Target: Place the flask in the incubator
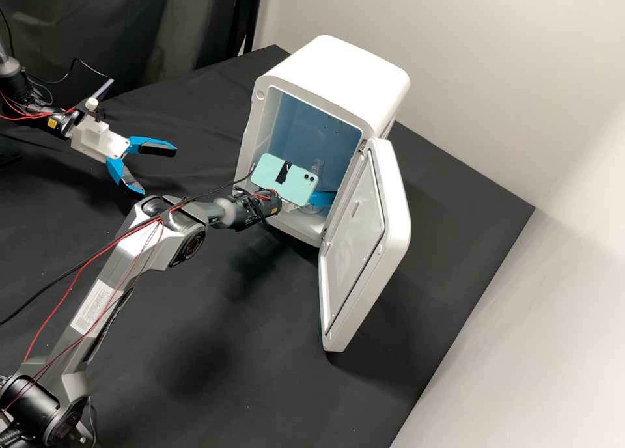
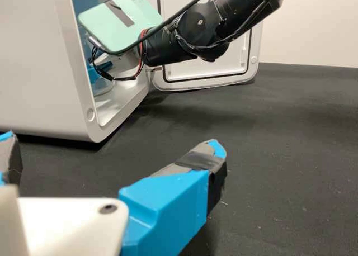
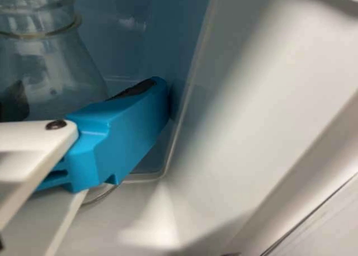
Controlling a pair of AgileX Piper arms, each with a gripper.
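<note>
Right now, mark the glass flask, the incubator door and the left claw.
Clear glass conical flask [image 3: 47, 71]: right wrist view, its sloping shoulder.
White incubator door [image 1: 355, 239]: high view, inner panel.
Left blue-fingered claw [image 1: 158, 171]: high view, between fingertips.

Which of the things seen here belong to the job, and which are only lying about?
Job: flask; open incubator; right gripper inside it.
Not part: left gripper, open over the bench; mint-green phone on the right arm.

I am looking at a laboratory setup: a black bench [image 1: 228, 344] is carrying a small white incubator [image 1: 345, 70], a glass flask [image 3: 50, 83] is showing inside it, and dark curtains [image 1: 130, 25] are hanging behind, beside a plain white wall [image 1: 488, 57].
</note>
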